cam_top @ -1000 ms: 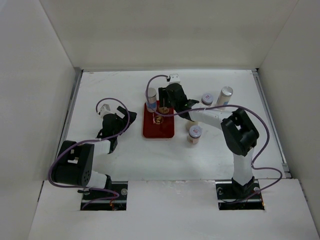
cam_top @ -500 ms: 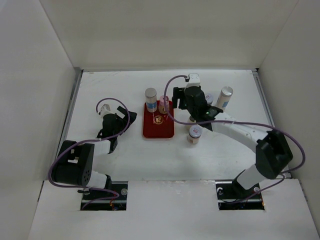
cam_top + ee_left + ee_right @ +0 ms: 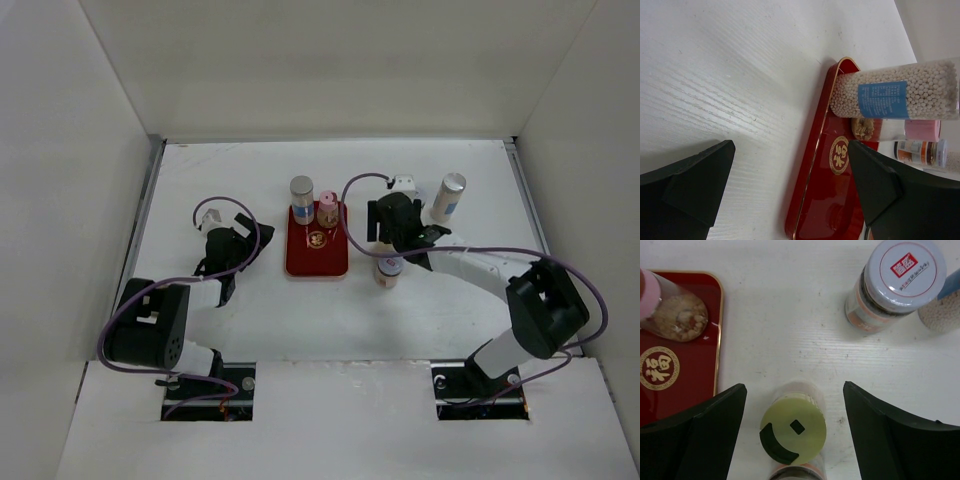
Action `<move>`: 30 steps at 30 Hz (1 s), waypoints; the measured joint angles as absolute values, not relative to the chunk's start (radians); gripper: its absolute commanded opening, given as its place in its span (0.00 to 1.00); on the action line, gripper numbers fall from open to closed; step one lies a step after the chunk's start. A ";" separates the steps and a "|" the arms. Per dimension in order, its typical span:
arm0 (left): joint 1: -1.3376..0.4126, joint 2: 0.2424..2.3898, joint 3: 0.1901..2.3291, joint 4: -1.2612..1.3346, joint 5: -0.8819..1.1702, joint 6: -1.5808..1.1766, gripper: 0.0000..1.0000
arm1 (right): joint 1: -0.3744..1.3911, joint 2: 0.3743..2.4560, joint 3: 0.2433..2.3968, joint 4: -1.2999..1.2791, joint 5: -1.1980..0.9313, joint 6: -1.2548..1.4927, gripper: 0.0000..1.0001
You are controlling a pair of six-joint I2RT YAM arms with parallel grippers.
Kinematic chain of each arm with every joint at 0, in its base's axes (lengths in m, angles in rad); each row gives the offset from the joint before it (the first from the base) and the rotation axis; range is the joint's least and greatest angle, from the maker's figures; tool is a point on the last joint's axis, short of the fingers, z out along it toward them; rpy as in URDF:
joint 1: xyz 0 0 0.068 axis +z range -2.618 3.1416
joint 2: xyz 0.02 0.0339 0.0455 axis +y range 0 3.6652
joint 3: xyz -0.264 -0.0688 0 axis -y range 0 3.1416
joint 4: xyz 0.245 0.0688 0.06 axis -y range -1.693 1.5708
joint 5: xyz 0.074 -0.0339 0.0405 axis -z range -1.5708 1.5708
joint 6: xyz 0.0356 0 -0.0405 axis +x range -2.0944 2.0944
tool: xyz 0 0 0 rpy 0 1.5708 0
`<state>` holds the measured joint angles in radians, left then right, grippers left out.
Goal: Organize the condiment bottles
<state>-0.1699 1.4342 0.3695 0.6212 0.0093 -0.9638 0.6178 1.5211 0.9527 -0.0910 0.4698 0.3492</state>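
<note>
My right gripper point(image 3: 794, 386) is open, with one jaw on each side of the yellow-green-lidded jar point(image 3: 792, 432), not touching it. In the top view this gripper point(image 3: 400, 228) hides that jar. A purplish-white-lidded jar point(image 3: 390, 268) stands just in front of it. A white-lidded jar with a red label point(image 3: 904, 270) and a tall silver-lidded jar point(image 3: 449, 195) stand behind to the right. On the red tray point(image 3: 318, 262) stand a tall silver-lidded jar point(image 3: 302, 195) and the pink-lidded jar point(image 3: 328, 208). My left gripper point(image 3: 235, 248) is open and empty, left of the tray point(image 3: 815, 200).
White walls close in the table on the left, back and right. Purple cables loop over both arms. The right forearm crosses the table from the right toward the jars.
My right gripper let go of the pink-lidded jar on the tray, then moved right and nearer until it was over the yellow-green-lidded jar. The left arm has not moved.
</note>
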 measured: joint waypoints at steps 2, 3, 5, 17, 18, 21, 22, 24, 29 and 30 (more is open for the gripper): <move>-0.170 1.437 0.369 0.622 0.010 -0.966 1.00 | 0.618 1.539 0.953 -0.106 0.470 0.355 0.68; -0.170 1.438 0.369 0.622 0.010 -0.966 1.00 | 0.618 1.548 0.953 -0.111 0.471 0.358 0.61; -0.170 1.438 0.369 0.622 0.010 -0.966 1.00 | 0.618 1.562 0.953 -0.119 0.471 0.365 0.51; -0.170 1.442 0.369 0.625 0.011 -0.967 1.00 | 0.716 1.537 1.029 -0.023 0.519 0.324 0.45; -0.170 1.444 0.369 0.625 0.011 -0.968 1.00 | 0.737 1.547 1.058 -0.009 0.516 0.321 0.45; -0.170 1.445 0.369 0.625 0.011 -0.969 1.00 | 0.791 1.617 1.148 0.040 0.500 0.317 0.46; -0.170 1.445 0.369 0.625 0.011 -0.970 1.00 | 0.806 1.646 1.173 0.051 0.495 0.316 0.46; -0.170 1.445 0.369 0.625 0.012 -0.970 1.00 | 0.830 1.718 1.224 0.064 0.478 0.312 0.46; -0.165 1.445 0.369 0.625 0.012 -0.970 1.00 | 0.850 1.866 1.311 0.059 0.430 0.310 0.48; -0.163 1.445 0.369 0.625 0.012 -0.970 1.00 | 0.851 1.889 1.325 0.058 0.422 0.310 0.48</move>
<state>-0.1631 1.4448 0.3695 0.6250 0.0116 -0.9703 0.8509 1.8893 1.3254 0.0578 0.4217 0.3096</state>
